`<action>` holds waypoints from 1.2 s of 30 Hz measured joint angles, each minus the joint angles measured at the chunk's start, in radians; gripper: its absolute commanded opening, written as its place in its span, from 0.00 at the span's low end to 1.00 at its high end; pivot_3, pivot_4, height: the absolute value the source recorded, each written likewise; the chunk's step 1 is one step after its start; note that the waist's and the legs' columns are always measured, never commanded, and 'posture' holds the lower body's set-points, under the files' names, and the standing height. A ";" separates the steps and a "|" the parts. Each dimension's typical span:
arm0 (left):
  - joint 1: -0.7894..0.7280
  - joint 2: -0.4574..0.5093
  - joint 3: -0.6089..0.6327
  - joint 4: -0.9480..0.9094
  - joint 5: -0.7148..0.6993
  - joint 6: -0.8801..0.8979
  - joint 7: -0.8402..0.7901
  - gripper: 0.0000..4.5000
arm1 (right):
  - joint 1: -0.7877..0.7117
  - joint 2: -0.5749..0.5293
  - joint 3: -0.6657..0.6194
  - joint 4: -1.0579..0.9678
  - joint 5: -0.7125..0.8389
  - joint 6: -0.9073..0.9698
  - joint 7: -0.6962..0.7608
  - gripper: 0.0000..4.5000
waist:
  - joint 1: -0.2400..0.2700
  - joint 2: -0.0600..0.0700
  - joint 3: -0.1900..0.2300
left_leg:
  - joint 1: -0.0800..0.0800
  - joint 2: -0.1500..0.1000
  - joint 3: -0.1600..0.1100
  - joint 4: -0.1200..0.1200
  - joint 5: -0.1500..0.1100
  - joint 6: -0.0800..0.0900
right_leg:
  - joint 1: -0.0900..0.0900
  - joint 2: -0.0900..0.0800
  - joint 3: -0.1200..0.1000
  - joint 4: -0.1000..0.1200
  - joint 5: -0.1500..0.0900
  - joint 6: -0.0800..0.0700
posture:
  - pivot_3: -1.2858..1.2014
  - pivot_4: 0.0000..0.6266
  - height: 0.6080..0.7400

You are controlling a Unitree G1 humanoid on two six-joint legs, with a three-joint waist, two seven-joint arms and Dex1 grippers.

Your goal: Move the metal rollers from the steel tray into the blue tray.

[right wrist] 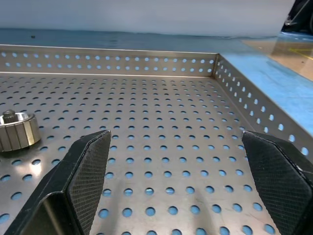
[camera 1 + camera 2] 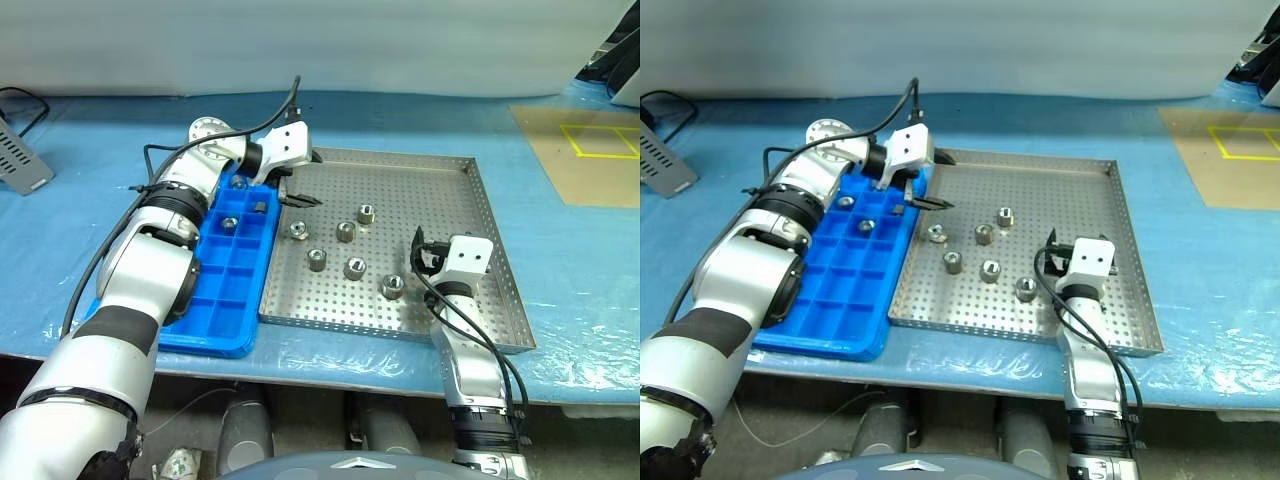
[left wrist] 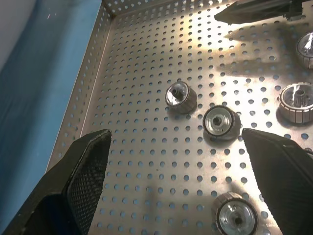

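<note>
The steel tray (image 2: 470, 200) lies on the blue table with several metal rollers (image 2: 345, 231) loose on its perforated floor, towards its left and middle. Directly to its left lies the blue tray (image 2: 225, 310), which has three rollers (image 2: 228, 223) in far compartments. My left gripper (image 2: 298, 198) hangs open over the steel tray's far left edge, pointing right, and two rollers (image 3: 221, 121) lie between its fingers (image 3: 83, 171) in the left wrist view. My right gripper (image 2: 425, 248) stands open low over the tray's near right part, with a roller (image 1: 17, 131) to its left.
A grey device (image 2: 20, 160) with a cable sits at the back left. A brown sheet with yellow tape (image 2: 590, 150) lies at the back right. The table's front edge runs just below both trays.
</note>
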 measured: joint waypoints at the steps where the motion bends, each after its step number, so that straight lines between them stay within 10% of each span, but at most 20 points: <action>1: -0.006 -0.004 0.001 0.007 0.003 -0.010 -0.005 1.00 | 0.004 0.000 0.001 -0.005 -0.001 0.001 -0.001 0.99 | -0.001 0.000 0.000 | 0.000 0.000 0.000 0.000 0.000 0.000 | 0.000 0.000 0.000 0.000 0.000 0.000 | 0.41 0.24 1.00; 36: -0.019 -0.005 -0.136 0.147 0.318 -0.275 -0.002 1.00 | -0.024 0.011 0.010 -0.059 -0.012 0.073 -0.045 0.99 | 0.014 0.000 0.000 | 0.000 0.000 0.002 0.000 -0.002 0.003 | 0.000 -0.001 0.000 0.000 0.000 0.000 | 0.36 0.24 1.00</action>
